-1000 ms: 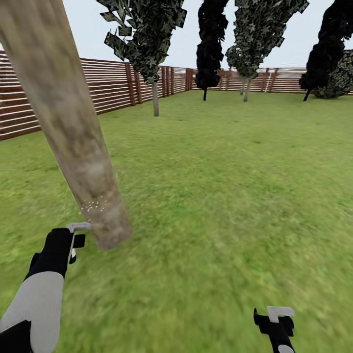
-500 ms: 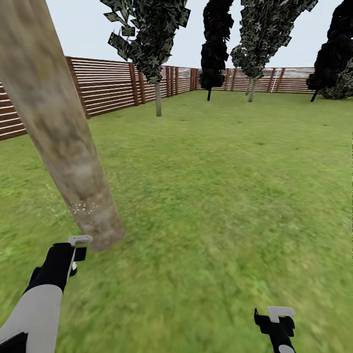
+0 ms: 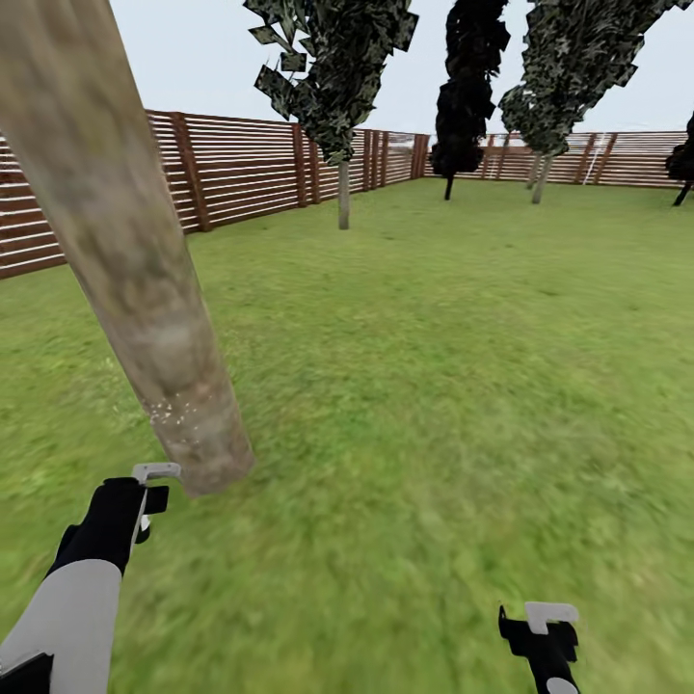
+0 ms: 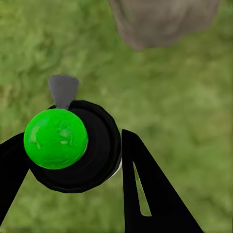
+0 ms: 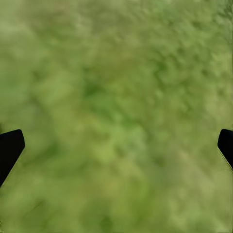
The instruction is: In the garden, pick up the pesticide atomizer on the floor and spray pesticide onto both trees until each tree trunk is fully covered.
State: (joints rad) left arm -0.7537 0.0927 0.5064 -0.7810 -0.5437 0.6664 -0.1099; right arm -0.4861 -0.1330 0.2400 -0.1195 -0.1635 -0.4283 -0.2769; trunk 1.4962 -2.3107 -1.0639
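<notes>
The pesticide atomizer (image 4: 68,145) has a bright green round cap, a black collar and a grey nozzle (image 3: 156,471). My left gripper (image 3: 135,501) is shut on it, fingers (image 4: 145,184) on either side of the collar. Its nozzle points at the base of a thick pale mottled tree trunk (image 3: 145,289) just ahead, close but apart. White pesticide specks (image 3: 173,412) dot the trunk low down. A second tree (image 3: 343,193) with a pale trunk stands farther back by the fence. My right gripper (image 3: 540,627) hangs open over grass, its fingertips (image 5: 9,148) wide apart.
Green lawn (image 3: 463,366) stretches ahead and to the right. A brown slatted fence (image 3: 241,173) runs along the left and the back. More trees (image 3: 540,173) and dark-crowned ones (image 3: 453,145) stand near the far fence.
The whole picture has shifted, with the fence and far trees sliding right, so the camera has turned. The left gripper with the atomizer sits a little lower against the trunk base than a second ago.
</notes>
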